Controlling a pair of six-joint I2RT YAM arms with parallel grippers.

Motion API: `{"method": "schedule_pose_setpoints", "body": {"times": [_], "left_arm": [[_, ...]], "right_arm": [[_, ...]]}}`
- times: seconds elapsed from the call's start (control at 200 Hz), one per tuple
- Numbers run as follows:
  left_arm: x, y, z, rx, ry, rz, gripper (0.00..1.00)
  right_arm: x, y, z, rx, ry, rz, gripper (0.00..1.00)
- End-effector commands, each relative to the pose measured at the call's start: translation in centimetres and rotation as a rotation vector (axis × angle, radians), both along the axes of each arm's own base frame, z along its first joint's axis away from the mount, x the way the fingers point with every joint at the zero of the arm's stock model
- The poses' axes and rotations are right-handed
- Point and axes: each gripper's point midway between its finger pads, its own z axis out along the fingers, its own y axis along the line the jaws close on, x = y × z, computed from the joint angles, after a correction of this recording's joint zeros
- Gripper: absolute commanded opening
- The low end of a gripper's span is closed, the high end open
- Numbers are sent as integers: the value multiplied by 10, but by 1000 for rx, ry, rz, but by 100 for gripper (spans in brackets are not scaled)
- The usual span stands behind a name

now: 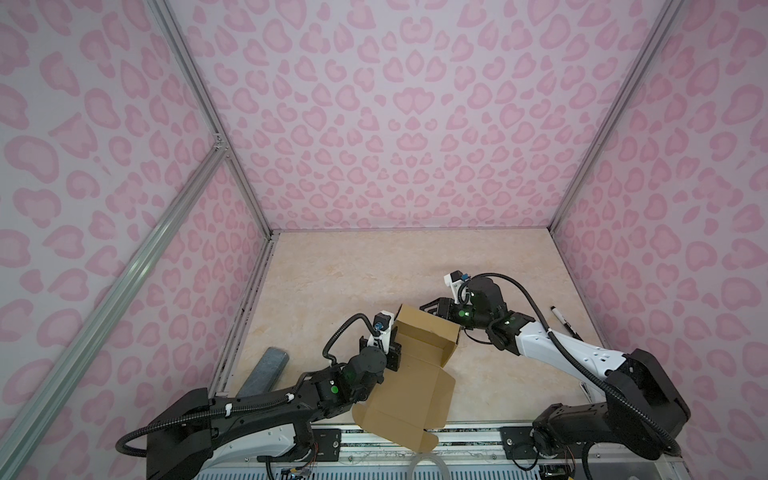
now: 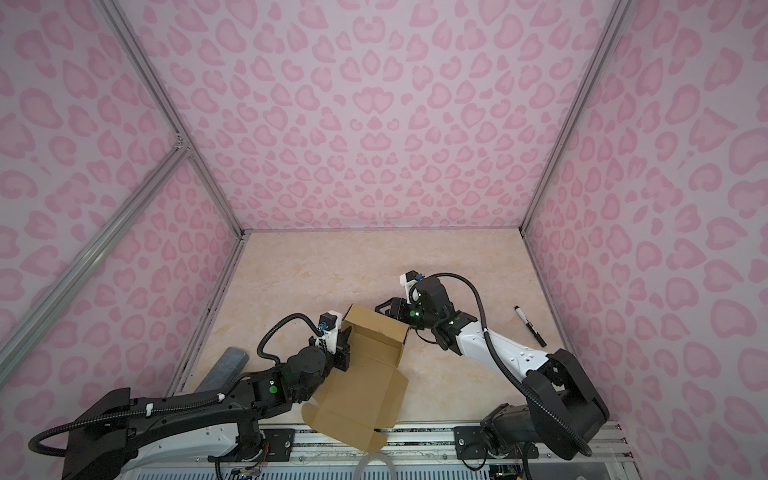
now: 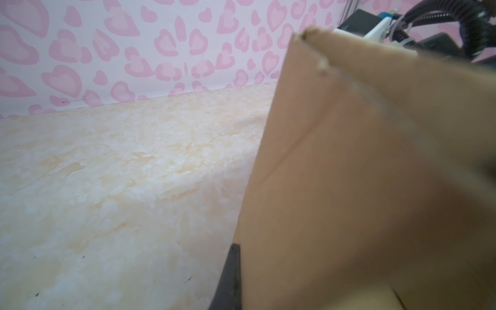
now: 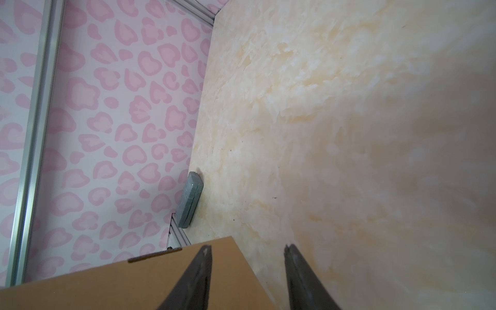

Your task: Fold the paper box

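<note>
1. Enclosure: pink heart-print walls (image 1: 415, 124) stand on the left, far and right sides. A cream marbled table (image 1: 374, 270) forms the floor. Its near edge is covered by the arm bases in both top views.
2. The paper box (image 1: 419, 365) is brown cardboard and is held near-centre above the table, half raised. The far part stands as an open tray. The near panel and its flaps lie flat and overhang the table's near edge. The left arm hides part of the box's left wall.
3. In the left wrist view the paper box (image 3: 375, 174) fills the right half, close and blurred, so its folds are hard to read.
4. The left gripper (image 1: 395, 354) is at the box's left wall and clamped on it. In the wrist view only one dark finger (image 3: 232, 276) shows; cardboard covers the other.
5. The right gripper (image 1: 432, 308) is at the box's far right corner. It looks dark and small in both top views, so the gap cannot be read there. The right wrist view settles it: the right gripper (image 4: 247, 249) has its fingers apart, one over the box panel and one over bare table, with nothing pinched.
6. The grey felt block (image 1: 264, 372) is at the table's near left edge against the wall. The left arm hides its near end in the top views. It shows whole in the right wrist view (image 4: 190, 200).
7. The black marker (image 1: 566, 324) lies by the right wall. It shows in the top views only.
</note>
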Motion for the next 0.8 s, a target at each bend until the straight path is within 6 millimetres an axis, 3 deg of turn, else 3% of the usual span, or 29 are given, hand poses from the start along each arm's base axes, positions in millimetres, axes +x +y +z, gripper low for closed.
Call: {"method": "schedule_pose_setpoints", "body": {"times": [0.0, 0.36, 0.795], "left_arm": [[7, 12, 2, -25, 3, 78, 3], [13, 25, -1, -34, 21, 154, 3], [15, 30, -4, -47, 32, 193, 3]], "right_arm": [[-8, 8, 4, 58, 16, 33, 45], [-27, 19, -6, 84, 57, 62, 42], [-32, 28, -3, 130, 63, 79, 41]]}}
